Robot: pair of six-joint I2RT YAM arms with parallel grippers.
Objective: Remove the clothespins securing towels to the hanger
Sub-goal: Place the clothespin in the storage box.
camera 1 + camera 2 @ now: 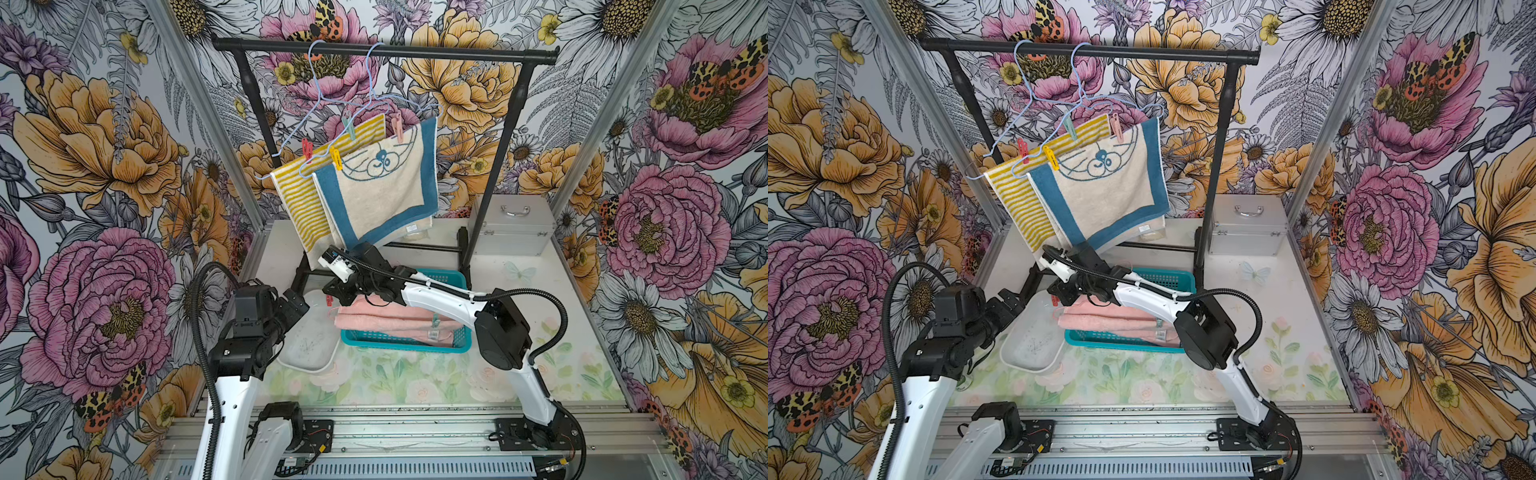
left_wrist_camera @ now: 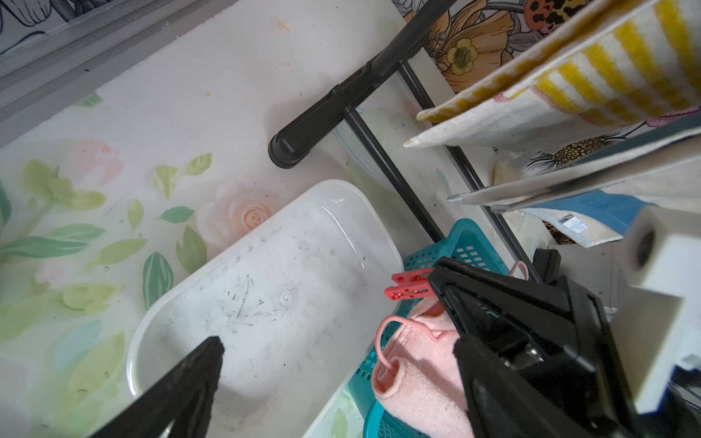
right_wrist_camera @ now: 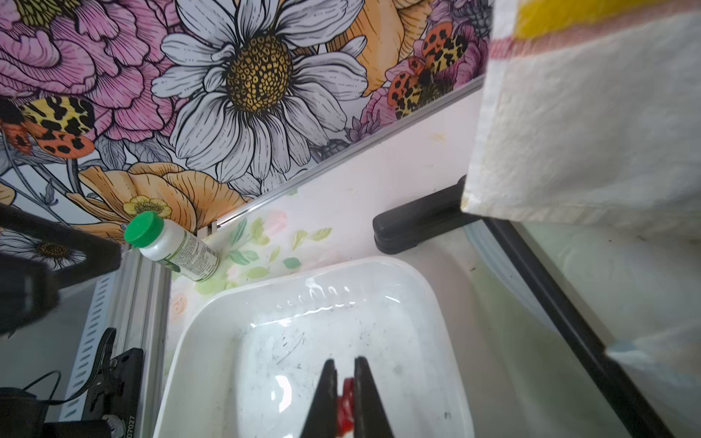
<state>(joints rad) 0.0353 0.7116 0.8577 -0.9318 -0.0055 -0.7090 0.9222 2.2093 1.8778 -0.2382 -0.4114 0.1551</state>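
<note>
The white tub (image 3: 303, 270) sits under my right gripper (image 3: 345, 366), closed on a red clothespin (image 3: 346, 398); my left gripper (image 1: 296, 307) is wide open, empty. At its 3 o'clock the teal basket (image 1: 405, 347) holds a pink towel (image 1: 386, 320). At 12 o'clock pinned towels (image 1: 374, 187) hang; flowered walls (image 1: 104, 291) around.

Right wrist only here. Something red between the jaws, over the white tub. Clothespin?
Observer: Yes. The left wrist view shows a red clothespin sticking out of the shut right gripper, pinched by one end.
Operator: How many are on the hangers?
Observer: Four, in both top views: red pin, yellow pin, green pin, pink pin.
Operator: Left arm?
Observer: The left gripper is open and empty, hovering at the rim of the tub.
</note>
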